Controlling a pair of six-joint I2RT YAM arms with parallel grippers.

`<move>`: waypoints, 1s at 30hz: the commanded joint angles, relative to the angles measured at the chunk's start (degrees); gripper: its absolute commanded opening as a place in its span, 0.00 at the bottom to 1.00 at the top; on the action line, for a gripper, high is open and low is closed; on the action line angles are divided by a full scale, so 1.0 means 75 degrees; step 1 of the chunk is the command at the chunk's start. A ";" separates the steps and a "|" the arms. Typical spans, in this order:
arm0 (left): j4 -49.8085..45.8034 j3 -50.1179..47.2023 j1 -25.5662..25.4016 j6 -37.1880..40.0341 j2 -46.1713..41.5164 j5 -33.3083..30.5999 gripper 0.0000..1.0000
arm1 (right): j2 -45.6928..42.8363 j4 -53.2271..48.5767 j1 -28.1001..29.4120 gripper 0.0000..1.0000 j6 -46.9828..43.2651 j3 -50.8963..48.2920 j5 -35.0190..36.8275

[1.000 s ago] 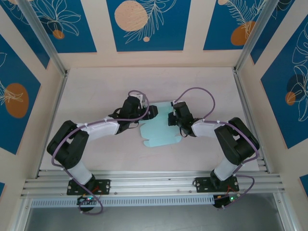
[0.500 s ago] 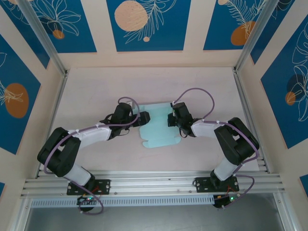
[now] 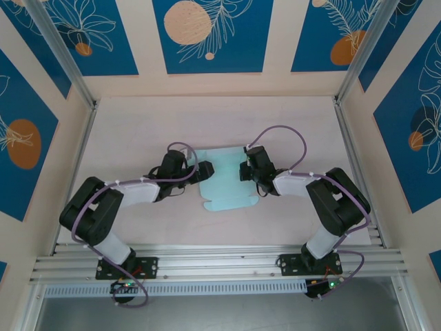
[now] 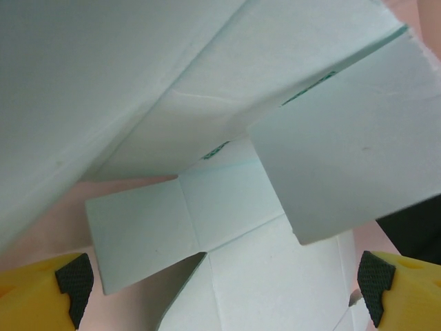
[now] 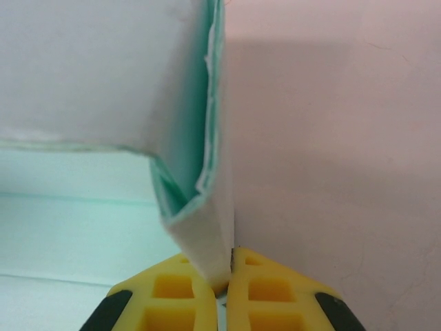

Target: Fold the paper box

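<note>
Pale pinkish table, matte, bare toward the back. Back wall has blue panels with white leaf drawings and a peach circle; the left wall panel carries an orange circle. Aluminium rails run along the near edge, and slanted metal posts stand at the corners.

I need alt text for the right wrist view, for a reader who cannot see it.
The right gripper, its yellow fingers shut, pinches a folded edge of the pale blue paper box, which spreads over the left half of the picture. The pinkish table lies on the right.
</note>
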 commanded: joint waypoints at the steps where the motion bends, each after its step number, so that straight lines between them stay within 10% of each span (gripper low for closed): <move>1: 0.0393 0.0009 0.0046 -0.0251 0.0204 0.0234 1.00 | 0.0044 0.0049 0.0071 0.08 0.0039 0.0158 0.0156; 18: 0.1488 0.0032 -0.0050 -0.0333 0.0499 0.0141 0.99 | 0.0103 0.0131 0.0087 0.08 0.0028 0.0112 0.0195; 30: 0.1924 0.0296 -0.0259 -0.0106 0.0656 0.0152 0.79 | 0.0161 0.0120 0.0106 0.08 0.0065 0.0130 0.0155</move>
